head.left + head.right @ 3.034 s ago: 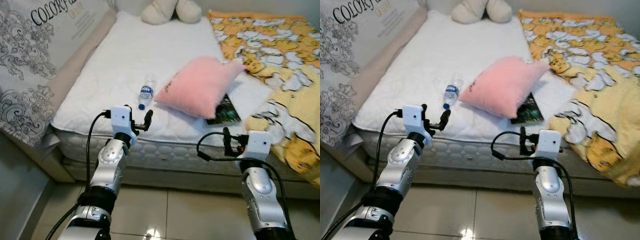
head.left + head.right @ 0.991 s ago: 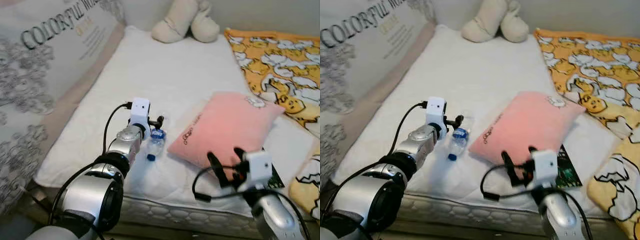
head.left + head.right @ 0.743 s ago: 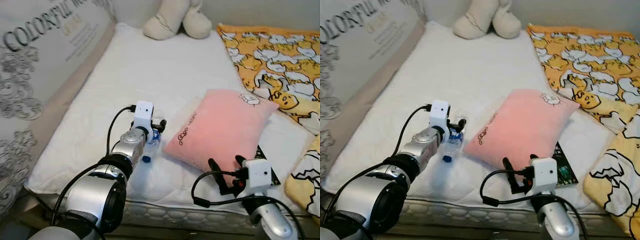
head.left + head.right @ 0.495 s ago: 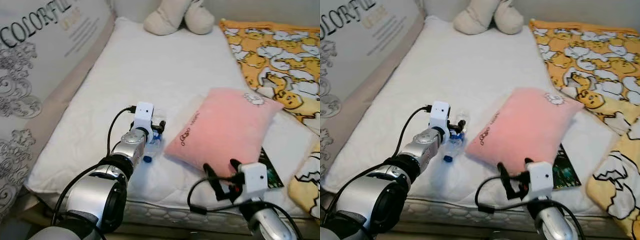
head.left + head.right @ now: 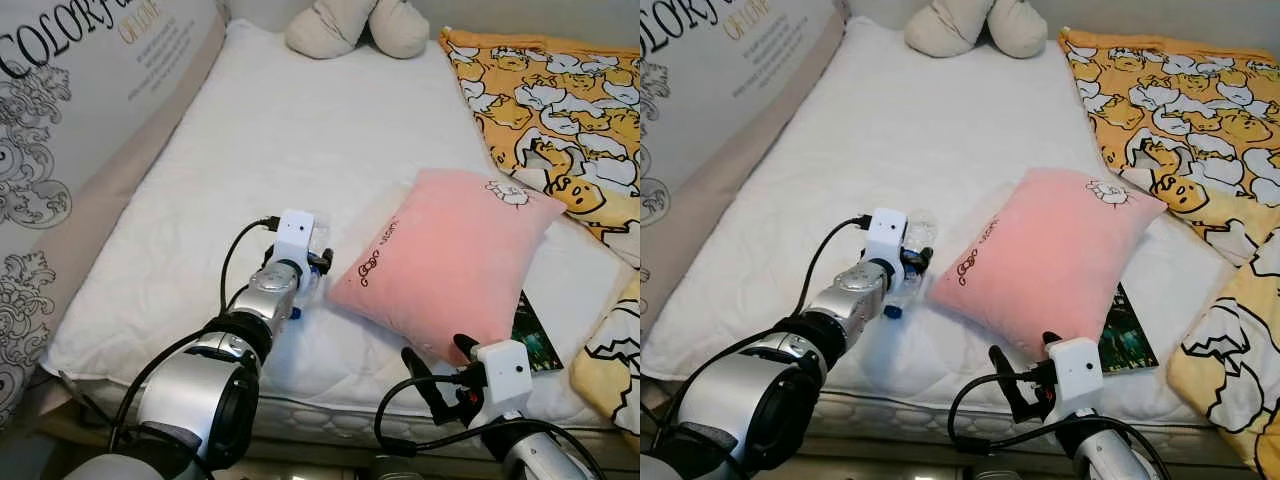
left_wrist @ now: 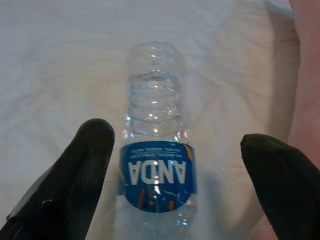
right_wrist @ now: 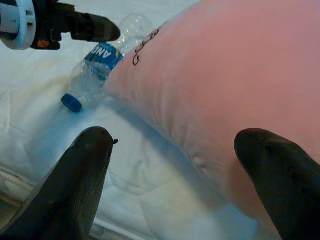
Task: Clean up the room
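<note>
Bottle: clear plastic water bottle (image 6: 157, 165), lying on its side on the white mattress (image 5: 280, 130), centre-left of the left eye frame, just beside the left edge of the pink pillow (image 5: 450, 262); ribbed transparent body, blue cap (image 7: 72, 102) pointing toward the near edge of the bed.
Bottle label: blue band with white letters "ANDA" (seen upside down in the left wrist view), small orange marks beneath.
Other writing: wall panel (image 5: 70, 110) at upper left reads "COLOR…" in black with gold words under it, too small to read; dark script on the pillow face, not legible.
Left gripper (image 6: 175, 165): fingers spread wide, one on each side of the bottle's label, apart from it.
Right gripper (image 7: 185, 165): fingers wide apart, nothing between them, low at the bed's near edge facing the pillow.
Change from half a second ago: left gripper further along the bottle, fingers now flanking the label; right gripper lower in frame (the camera has also shifted).
Surroundings: plush toy (image 5: 355, 25) at top centre, yellow patterned blanket (image 5: 560, 90) at right, dark booklet (image 5: 535, 340) partly under the pillow.
</note>
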{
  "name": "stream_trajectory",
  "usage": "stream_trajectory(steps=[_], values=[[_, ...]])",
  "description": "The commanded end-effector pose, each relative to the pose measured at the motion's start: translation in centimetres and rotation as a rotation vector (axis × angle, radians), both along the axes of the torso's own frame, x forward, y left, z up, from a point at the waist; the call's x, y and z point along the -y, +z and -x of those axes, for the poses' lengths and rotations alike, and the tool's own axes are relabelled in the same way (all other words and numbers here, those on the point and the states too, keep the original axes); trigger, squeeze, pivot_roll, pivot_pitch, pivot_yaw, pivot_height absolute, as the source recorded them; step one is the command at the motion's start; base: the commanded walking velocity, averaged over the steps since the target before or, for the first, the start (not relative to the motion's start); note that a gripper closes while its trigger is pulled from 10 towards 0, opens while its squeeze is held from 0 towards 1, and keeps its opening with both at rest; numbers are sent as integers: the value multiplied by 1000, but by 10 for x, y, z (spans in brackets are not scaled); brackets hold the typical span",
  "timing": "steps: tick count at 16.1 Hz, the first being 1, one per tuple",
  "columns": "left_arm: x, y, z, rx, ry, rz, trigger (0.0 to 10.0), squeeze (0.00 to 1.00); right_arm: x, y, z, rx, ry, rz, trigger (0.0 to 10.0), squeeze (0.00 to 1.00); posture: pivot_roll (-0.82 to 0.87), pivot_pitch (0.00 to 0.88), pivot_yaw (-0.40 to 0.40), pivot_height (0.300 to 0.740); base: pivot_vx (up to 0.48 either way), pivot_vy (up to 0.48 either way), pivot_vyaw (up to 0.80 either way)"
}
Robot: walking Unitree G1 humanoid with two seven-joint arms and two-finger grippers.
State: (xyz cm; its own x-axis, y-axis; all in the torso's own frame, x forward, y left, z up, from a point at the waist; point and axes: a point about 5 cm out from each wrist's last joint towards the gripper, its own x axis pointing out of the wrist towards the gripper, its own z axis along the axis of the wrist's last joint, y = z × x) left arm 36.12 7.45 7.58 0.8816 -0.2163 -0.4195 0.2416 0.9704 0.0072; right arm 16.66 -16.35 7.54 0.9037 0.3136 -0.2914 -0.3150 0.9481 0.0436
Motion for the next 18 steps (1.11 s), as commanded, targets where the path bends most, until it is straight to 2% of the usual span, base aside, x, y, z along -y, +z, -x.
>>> stream_trajectory(steps=[1, 3, 5, 6, 8, 11, 14, 15, 16, 18], values=[[1, -9, 5, -45, 4, 2, 10000, 0, 3, 5, 0, 8, 3, 7, 10000, 0, -363, 80, -11, 740, 0, 0, 0], [6, -17, 12, -83, -1, 36, 10000, 0, 5, 6, -1, 7, 11, 18, 10000, 0, -367, 82, -14, 740, 0, 0, 0], [7, -19, 14, -87, -13, 22, 10000, 0, 5, 6, -1, 7, 11, 20, 10000, 0, -369, 80, -14, 740, 0, 0, 0], [9, -24, 17, -91, -41, -51, 10000, 0, 4, 7, -1, 7, 12, 19, 10000, 0, -372, 82, -12, 740, 0, 0, 0], [9, -29, 21, -104, -59, -93, 10000, 0, 2, 7, 0, 5, 14, 16, 10000, 0, -372, 83, -9, 740, 0, 0, 0], [10, -35, 26, -132, -83, -101, 10000, 0, 1, 6, 1, 1, 18, 15, 10000, 0, -371, 82, -8, 740, 0, 0, 0], [9, -47, 35, -199, -87, -81, 10000, 0, 0, 5, 2, -6, 25, 15, 10000, 0, -369, 71, -8, 740, 0, 0, 0], [9, -49, 36, -206, -80, -78, 9373, 0, -1, 5, 1, -7, 27, 14, 10000, 0, -371, 63, -7, 740, 0, 0, 0], [9, -49, 36, -207, -81, -62, 0, 0, -3, 6, 0, -4, 32, 11, 10000, 0, -372, 63, -6, 740, 0, 0, 0], [10, -47, 36, -192, -93, -59, 0, 0, -3, 6, 0, -4, 35, 8, 10000, 0, -369, 64, -5, 740, 0, 0, 0]])
